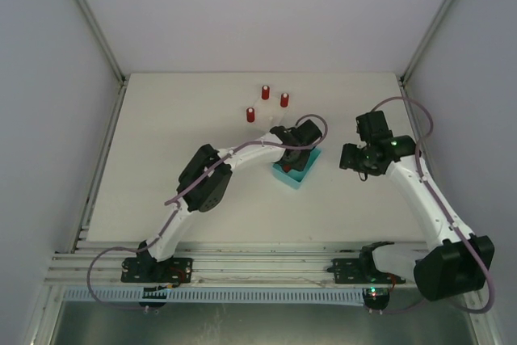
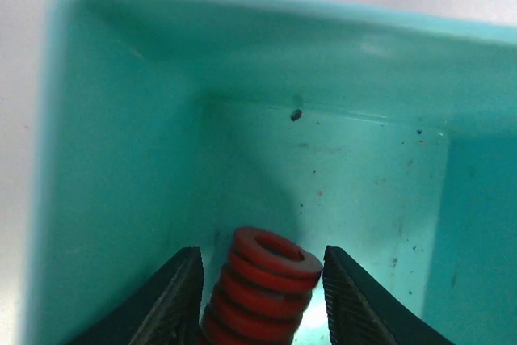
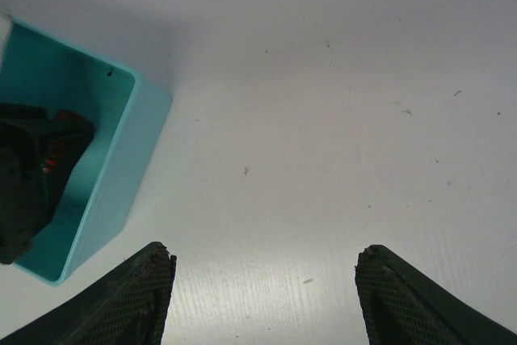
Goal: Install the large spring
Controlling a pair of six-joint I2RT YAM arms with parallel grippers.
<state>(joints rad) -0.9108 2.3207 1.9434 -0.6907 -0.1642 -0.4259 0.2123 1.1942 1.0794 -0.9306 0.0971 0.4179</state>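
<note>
From the top view, my left arm reaches out to the middle of the table (image 1: 186, 111) and the left gripper (image 1: 292, 153) is down inside the teal bin (image 1: 288, 177). Its own body hides most of what lies in the bin. Beyond the bin stand three red cylinders (image 1: 265, 93), set close together in a triangle. The right gripper (image 1: 354, 161) hangs over bare table to the right of the bin, well apart from it.

The left wrist view gives me what the overhead cannot. The large spring (image 2: 258, 296), red and coiled, stands slightly tilted inside the bin (image 2: 121, 159), directly between the fingers of the left gripper (image 2: 260, 258). The jaws sit close on either side of it. They may be touching the coils, but I cannot tell whether they are clamping it. A dark speck (image 2: 296, 115) sits at the far wall.

The right wrist view shows the right gripper (image 3: 265, 260) with its jaws spread wide over the white surface, holding nothing. The bin (image 3: 129, 143) is at the left edge there, with the dark left gripper (image 3: 24, 175) inside it and a glimpse of red beside it.
</note>
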